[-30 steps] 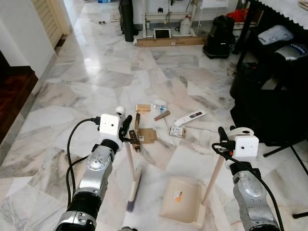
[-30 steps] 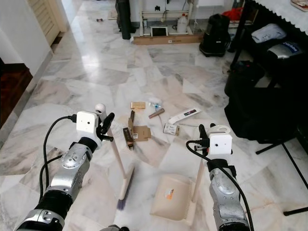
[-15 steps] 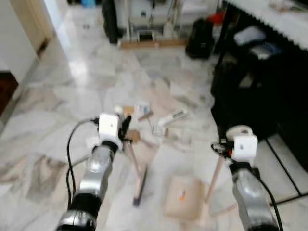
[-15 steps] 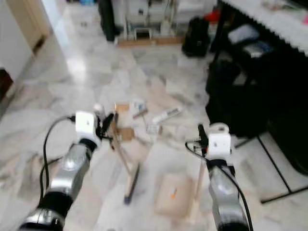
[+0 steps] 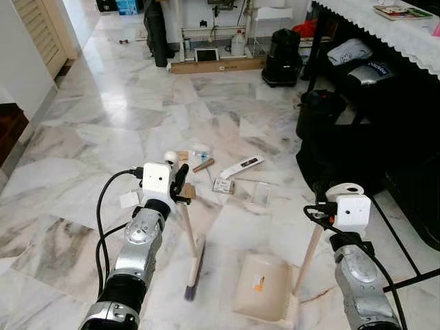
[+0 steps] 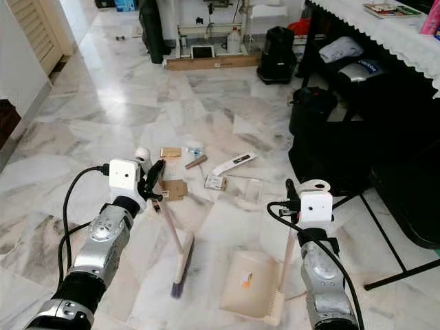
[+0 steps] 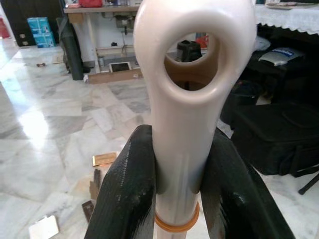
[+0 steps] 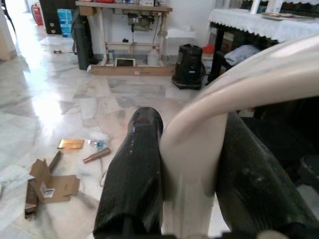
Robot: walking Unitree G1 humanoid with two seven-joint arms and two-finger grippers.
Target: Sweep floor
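My left gripper (image 5: pixel 180 187) is shut on the cream handle of a broom (image 5: pixel 187 230), just below its ring end (image 7: pixel 192 59); both black fingers (image 7: pixel 124 199) press its sides. The bristle head (image 5: pixel 193 276) rests on the marble floor. My right gripper (image 5: pixel 320 210) is shut on the upright handle (image 8: pixel 192 169) of a beige dustpan (image 5: pixel 262 295), which lies flat on the floor to the broom's right. Litter lies ahead of the broom: a cardboard piece (image 6: pixel 173 189), a white strip box (image 5: pixel 241 166), a clear sleeve (image 5: pixel 262 194) and a small card (image 5: pixel 221 185).
A black bag (image 5: pixel 350 148) and a dark table with a white lace cloth (image 5: pixel 385 27) fill the right side, with thin black stand legs (image 5: pixel 412 242) on the floor. A black vacuum (image 5: pixel 282 58) stands at the back. A white wall (image 5: pixel 20 62) lies left.
The whole picture has shifted and blurred in between, so the camera moved; the litter now sits a little farther left. Both grippers keep the same hold on broom and dustpan.
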